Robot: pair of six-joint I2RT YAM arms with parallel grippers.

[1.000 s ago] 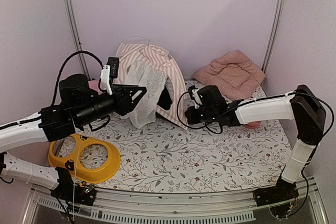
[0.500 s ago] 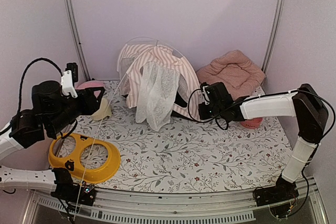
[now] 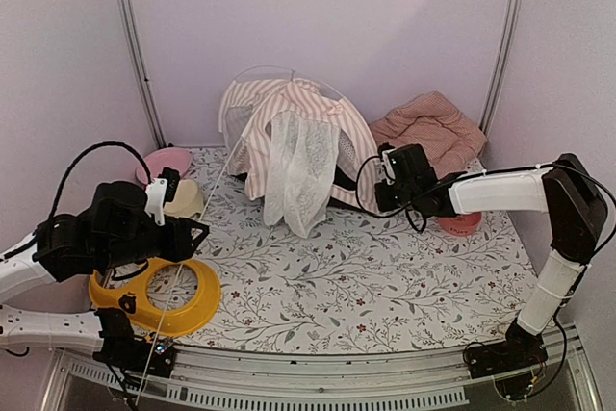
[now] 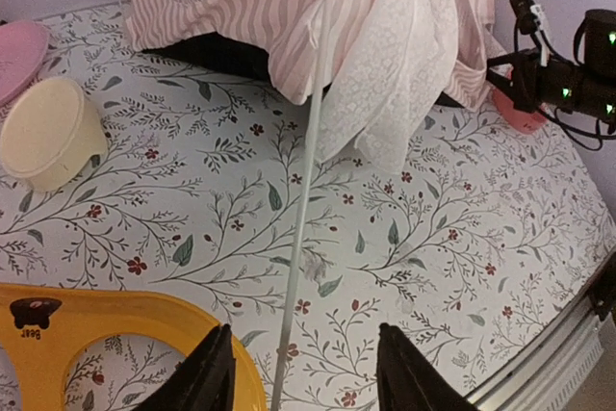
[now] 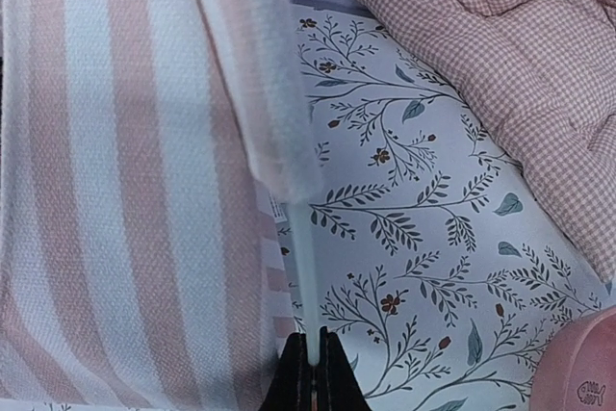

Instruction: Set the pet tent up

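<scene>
The left hand (image 4: 304, 330) has pulled back from the pet tent (image 3: 289, 127). The tent now sits far ahead of it, more spread out but still saggy, so it is not set up yet. The hand's fingers are apart, and a white pole (image 4: 306, 190) runs between them, not squeezed. The right hand (image 5: 310, 344) is pinched tight on a pole tip (image 5: 300, 267), with the tent just beside it. Where the poles go inside the cloth is hidden.

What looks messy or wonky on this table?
The pink-and-white striped fabric tent slumps crumpled at the back, not standing up, and one thin white wire pole pokes out of it, slanting across the flowery tablecloth.
</scene>
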